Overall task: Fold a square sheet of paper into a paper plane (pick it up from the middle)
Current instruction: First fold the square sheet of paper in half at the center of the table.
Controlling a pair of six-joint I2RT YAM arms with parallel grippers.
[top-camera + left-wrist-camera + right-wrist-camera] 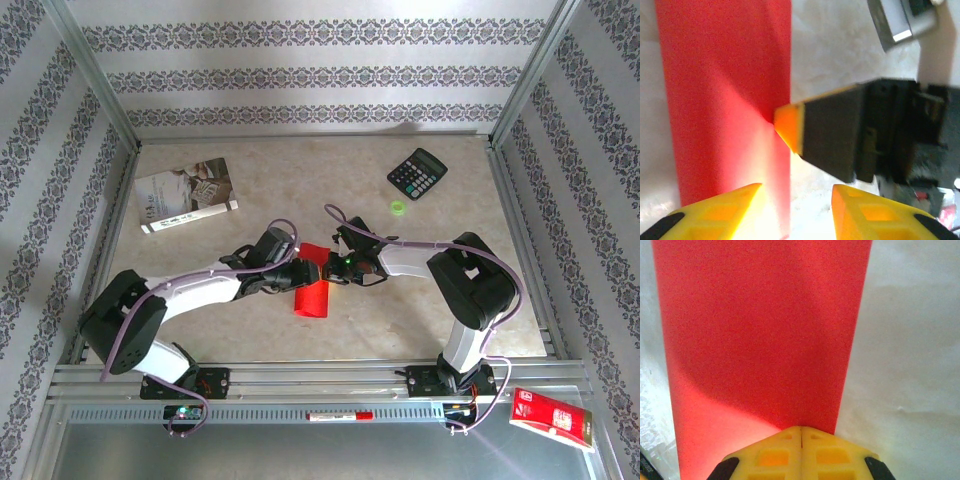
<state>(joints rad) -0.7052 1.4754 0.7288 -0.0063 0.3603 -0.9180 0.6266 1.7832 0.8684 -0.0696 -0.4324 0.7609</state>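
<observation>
Top external: square sheet of paper (311, 297), folded to a strip, on counter (400, 320) between inward-bent arms. Left wrist: left end effector (796, 212) parted, gripping nothing, astride strip's edge; may snag and unfold it. Right wrist: right end effector (801, 447) closed, tip at strip's edge; may skid it, skewing crease.

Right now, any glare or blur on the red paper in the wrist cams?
Left wrist: paper washes out to pale glare near the left pincer; the whole view is soft. Right wrist: a diagonal shadow edge crosses the paper, brighter lower left; grainy, no blowout. Top external: even light, paper clear.
</observation>
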